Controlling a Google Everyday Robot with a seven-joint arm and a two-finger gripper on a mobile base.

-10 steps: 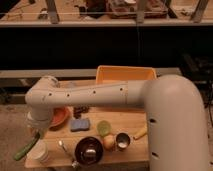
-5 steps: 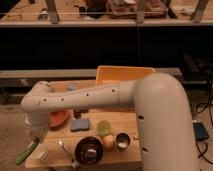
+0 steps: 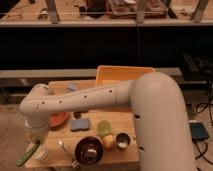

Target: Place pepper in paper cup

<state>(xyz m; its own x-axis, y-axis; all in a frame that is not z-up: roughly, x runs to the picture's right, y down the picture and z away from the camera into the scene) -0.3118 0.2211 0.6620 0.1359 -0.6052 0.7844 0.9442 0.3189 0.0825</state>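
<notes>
Pincer (image 3: 37, 142) low at tabletop's (image 3: 127, 119) left edge, clamped on pepper (image 3: 27, 155) (tilted, tip downward), right over paper cup (image 3: 42, 152), for dropping in.

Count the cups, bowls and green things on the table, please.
Cups: 2, paper cup, metal cup
Bowls: 2, red bowl, dark bowl
Green things: 2, pepper, round object
Total: 6
The gripper holds the pepper beside the paper cup.
</notes>
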